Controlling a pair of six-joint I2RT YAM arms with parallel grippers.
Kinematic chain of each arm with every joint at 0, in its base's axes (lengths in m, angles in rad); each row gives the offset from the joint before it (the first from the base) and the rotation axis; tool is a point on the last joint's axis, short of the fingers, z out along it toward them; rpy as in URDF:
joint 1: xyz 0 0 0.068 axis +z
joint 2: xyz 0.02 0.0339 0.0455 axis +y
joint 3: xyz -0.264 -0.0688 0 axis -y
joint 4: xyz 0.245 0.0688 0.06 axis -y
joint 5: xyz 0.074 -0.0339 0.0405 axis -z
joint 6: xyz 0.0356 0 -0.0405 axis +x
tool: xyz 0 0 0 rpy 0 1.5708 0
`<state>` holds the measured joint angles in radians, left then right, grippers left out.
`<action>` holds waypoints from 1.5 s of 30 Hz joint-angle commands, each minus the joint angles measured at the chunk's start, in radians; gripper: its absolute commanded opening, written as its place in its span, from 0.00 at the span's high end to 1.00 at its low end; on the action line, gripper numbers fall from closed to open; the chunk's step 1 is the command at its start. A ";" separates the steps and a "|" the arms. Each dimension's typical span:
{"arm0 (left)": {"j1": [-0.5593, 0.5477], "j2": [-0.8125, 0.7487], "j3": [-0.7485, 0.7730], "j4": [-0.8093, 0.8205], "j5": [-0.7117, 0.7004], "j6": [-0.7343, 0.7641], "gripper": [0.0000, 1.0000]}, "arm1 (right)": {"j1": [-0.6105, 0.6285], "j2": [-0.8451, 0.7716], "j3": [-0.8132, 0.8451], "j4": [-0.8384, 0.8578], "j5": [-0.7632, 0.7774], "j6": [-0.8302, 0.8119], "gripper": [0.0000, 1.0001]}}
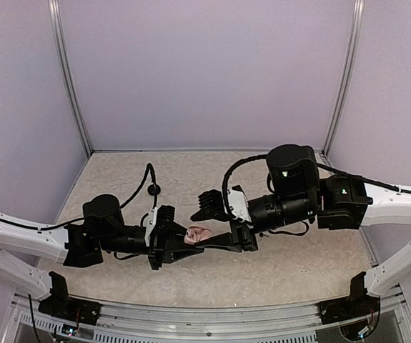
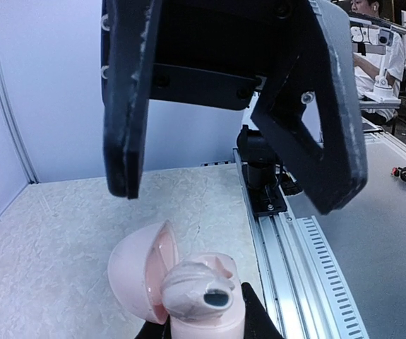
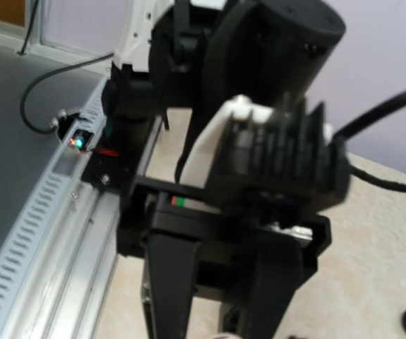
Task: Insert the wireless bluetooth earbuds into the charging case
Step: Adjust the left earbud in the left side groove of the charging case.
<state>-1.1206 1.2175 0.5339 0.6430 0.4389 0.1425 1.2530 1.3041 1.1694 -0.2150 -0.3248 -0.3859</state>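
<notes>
Top view: left gripper (image 1: 189,241) clamps pink rounded plastic charging case (image 1: 199,233) above beige table (image 1: 119,171), right gripper (image 1: 216,244) nose-to-nose w/ it. Case is just a pink blob there, lid state unreadable. Left wrist cam fills that in: lid hinged open to the left, small pale pinkish earbud (image 2: 201,289) w/ dark oval end sitting on top of case body. Own black fingers (image 2: 251,314) pinch case at btm edge, mostly cut off. Right gripper's fingers (image 2: 126,106) loom over case, spread wide, nothing seen betw them. Right wrist cam blurred: mostly left arm's wrist, pale sliver at btm edge, prob case. Small black round disc (image 1: 153,189) lies on table, well apart from case.
</notes>
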 commanded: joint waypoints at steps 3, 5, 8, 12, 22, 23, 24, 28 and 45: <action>-0.006 0.000 0.034 -0.032 -0.034 0.022 0.91 | 0.014 0.019 0.056 -0.048 0.102 -0.011 0.57; -0.011 0.002 0.034 -0.033 -0.045 0.027 0.92 | 0.016 0.026 0.065 -0.055 0.125 -0.009 0.59; -0.016 0.001 0.035 -0.038 -0.076 0.036 0.92 | 0.023 0.043 0.075 -0.071 0.160 -0.011 0.62; -0.018 -0.002 0.038 -0.048 -0.098 0.045 0.92 | 0.037 0.066 0.092 -0.094 0.187 -0.018 0.64; -0.030 -0.001 0.039 -0.058 -0.119 0.066 0.93 | 0.047 0.090 0.108 -0.124 0.216 -0.028 0.73; -0.031 -0.001 0.039 -0.058 -0.120 0.066 0.93 | 0.048 0.092 0.110 -0.125 0.219 -0.027 0.74; -0.029 -0.001 0.037 -0.056 -0.122 0.066 0.93 | 0.048 0.092 0.109 -0.126 0.221 -0.027 0.75; -0.018 -0.012 0.026 -0.034 -0.121 0.049 0.93 | 0.048 0.086 0.100 -0.125 0.226 -0.022 0.79; 0.008 -0.031 0.009 0.013 -0.108 0.019 0.93 | 0.054 0.070 0.065 -0.113 0.183 -0.025 0.81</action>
<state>-1.1202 1.2152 0.5449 0.5880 0.3325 0.1722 1.2930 1.3891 1.2499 -0.3096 -0.1120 -0.4072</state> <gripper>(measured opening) 0.220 0.192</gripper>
